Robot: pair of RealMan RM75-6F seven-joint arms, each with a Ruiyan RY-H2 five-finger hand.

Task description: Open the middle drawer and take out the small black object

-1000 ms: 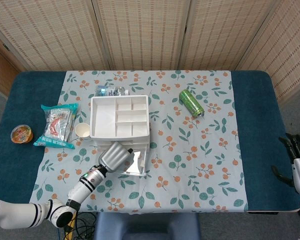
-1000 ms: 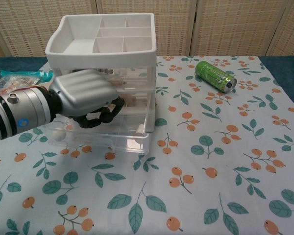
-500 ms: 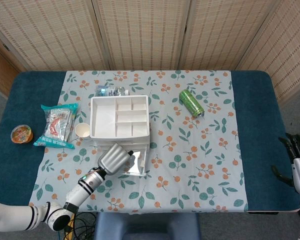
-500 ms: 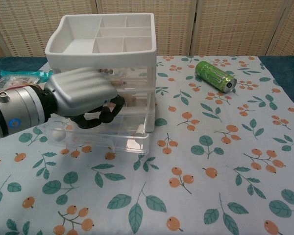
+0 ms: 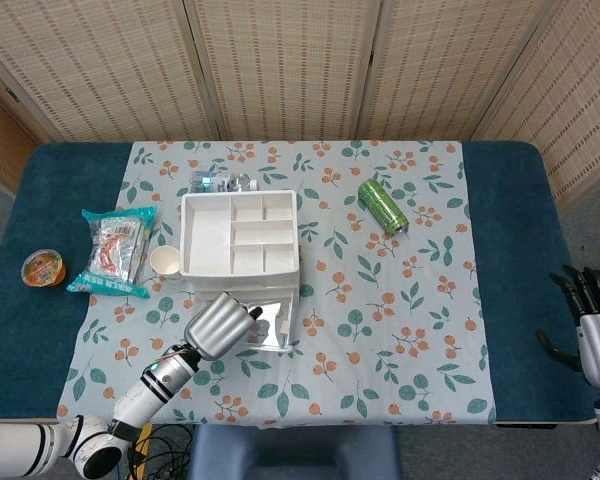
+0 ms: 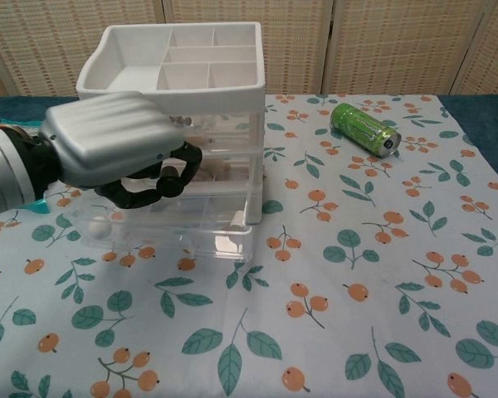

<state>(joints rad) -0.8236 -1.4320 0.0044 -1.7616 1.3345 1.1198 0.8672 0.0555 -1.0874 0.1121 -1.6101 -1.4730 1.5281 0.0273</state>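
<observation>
The drawer unit, a white divided tray over clear drawers, stands left of centre on the flowered cloth. One clear drawer is pulled out toward me; small pale items lie in it. My left hand hovers at the drawer fronts, its dark fingers curled in above the open drawer. I cannot make out a small black object, in the drawers or in those fingers. My right hand hangs beyond the table's right edge with its fingers apart, holding nothing.
A green can lies on its side right of the unit. To the left are a paper cup, a snack bag and a small jelly cup. Crumpled clear plastic sits behind the unit.
My left hand has drawn back toward the table's near edge and sits closer to the chest camera, fingers still curled. The pulled-out drawer has not shifted. The right hand has barely moved.
</observation>
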